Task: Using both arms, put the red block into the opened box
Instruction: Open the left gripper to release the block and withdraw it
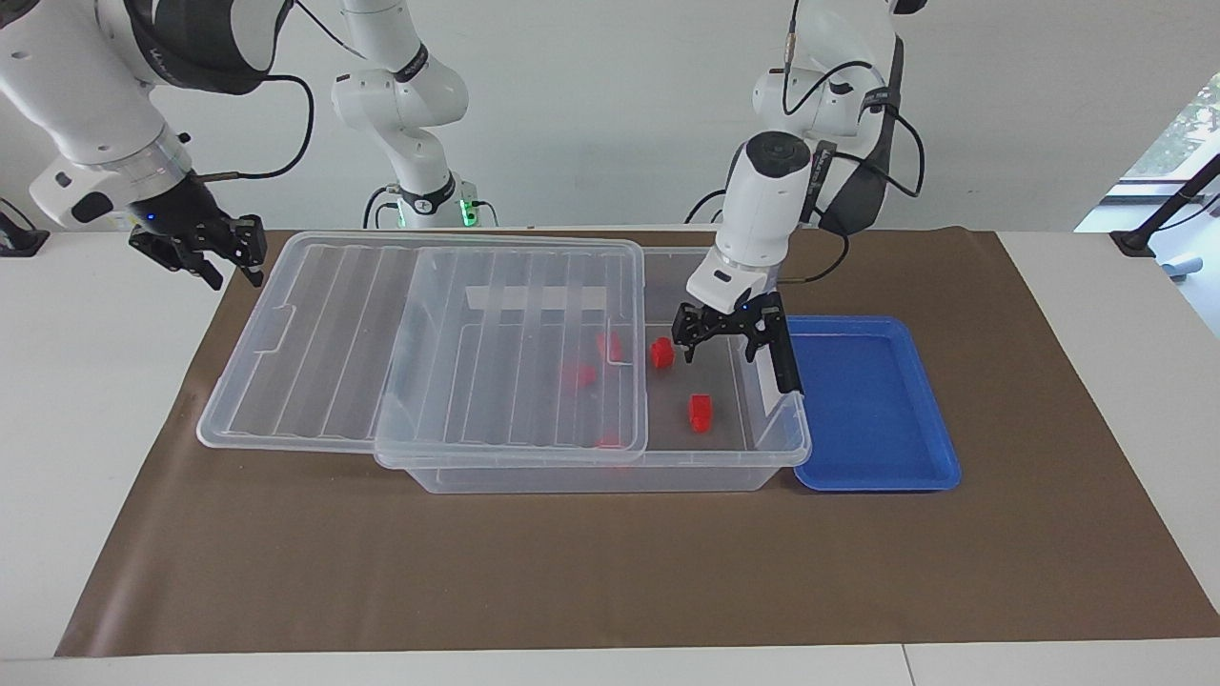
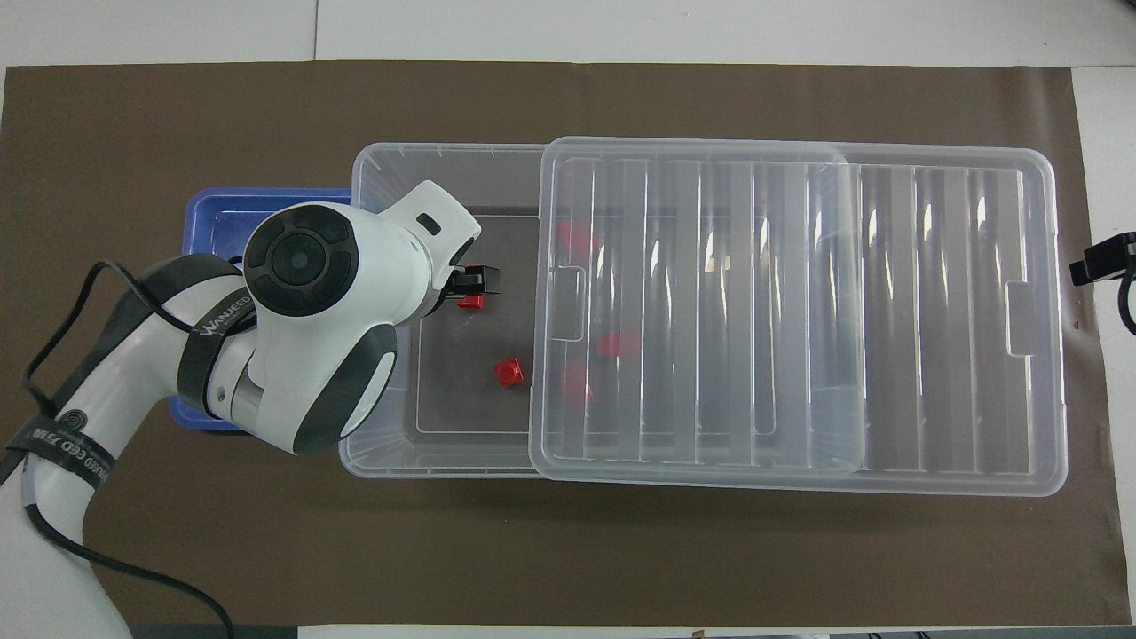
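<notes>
Fingers (image 1: 688, 341) of the left gripper (image 1: 720, 348) are apart and empty, up over the open end of the big clear plastic box (image 1: 572, 476). Small red plastic block (image 1: 701, 412) lies on the box floor under them, so the left arm is nearer. Placement looks done. Right gripper (image 1: 205, 250) hangs off the ribbed clear lid (image 1: 324, 333) at its end.

Red block (image 1: 701, 412) lies loose on the floor of the clear box (image 1: 610, 472), centre of frame, in its uncovered end; ribbed lid (image 1: 419, 343) slid aside, partly covering the box
</notes>
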